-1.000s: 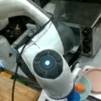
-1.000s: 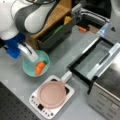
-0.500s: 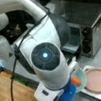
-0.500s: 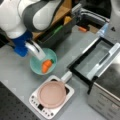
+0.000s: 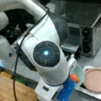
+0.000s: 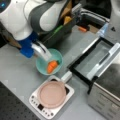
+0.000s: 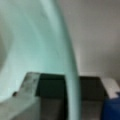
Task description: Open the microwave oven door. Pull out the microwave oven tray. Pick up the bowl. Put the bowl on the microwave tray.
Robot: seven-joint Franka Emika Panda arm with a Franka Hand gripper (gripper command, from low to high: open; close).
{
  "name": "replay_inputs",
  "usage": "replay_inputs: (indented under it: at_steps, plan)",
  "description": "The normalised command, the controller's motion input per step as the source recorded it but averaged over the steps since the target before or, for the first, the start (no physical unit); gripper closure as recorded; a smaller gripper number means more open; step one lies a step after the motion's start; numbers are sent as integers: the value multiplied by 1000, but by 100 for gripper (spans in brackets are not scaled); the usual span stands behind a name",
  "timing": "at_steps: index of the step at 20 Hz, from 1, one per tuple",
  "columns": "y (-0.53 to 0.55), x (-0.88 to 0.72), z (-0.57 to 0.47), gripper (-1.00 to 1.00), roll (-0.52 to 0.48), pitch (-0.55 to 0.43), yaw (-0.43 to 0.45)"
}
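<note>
The gripper [image 6: 46, 55] was set over the near rim of the bowl [image 6: 43, 67], one finger [image 6: 42, 51] inside and the other outside in the wrist view, so the wall [image 7: 71, 75] was clamped between them for carrying. An orange piece [image 6: 51, 66] lay in the bowl just beside the fingers. The microwave oven door [image 6: 98, 61] was seen folded down well off to a front view's right, leaving the cavity reachable. A pink dish [image 6: 52, 94] sat just below the bowl. The tray could not be made out.
</note>
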Motion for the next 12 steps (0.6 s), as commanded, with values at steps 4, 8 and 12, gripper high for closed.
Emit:
replay_inputs:
  at_steps: [4, 8, 12]
  plan:
    - [247, -512, -57, 100, 80, -345, -148]
    - [242, -504, -38, 100, 52, -344, -143]
    - [263, -573, -95, 100, 39, -335, -185]
